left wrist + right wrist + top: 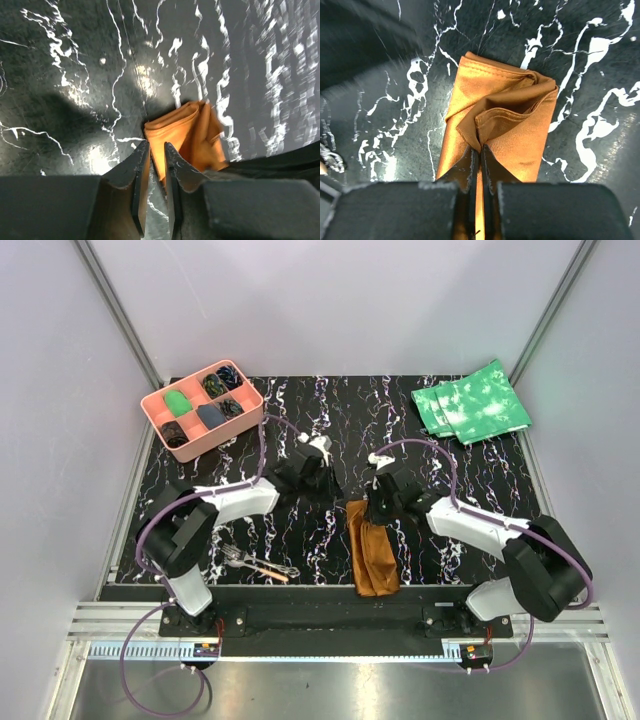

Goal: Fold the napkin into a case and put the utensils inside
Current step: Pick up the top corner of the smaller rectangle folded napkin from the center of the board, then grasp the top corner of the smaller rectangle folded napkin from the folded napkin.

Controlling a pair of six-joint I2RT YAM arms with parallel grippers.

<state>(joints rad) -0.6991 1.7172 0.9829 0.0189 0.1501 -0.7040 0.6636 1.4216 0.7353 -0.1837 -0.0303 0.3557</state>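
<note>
One folded brown napkin [372, 550] lies near the near edge of the table [330, 410]. Two utensils sit toward the near left corner: one whisk [233, 556] and one fork-like piece with an orange end [270, 572]. One pink tray [222, 440] stands at the far left corner. Green cloths [470, 402] overlap at the far right corner, at least two; the exact number is unclear. Two arms: left arm [200, 525], right arm [500, 535].

left jaws narrowly apart, right jaws clamped together
</note>
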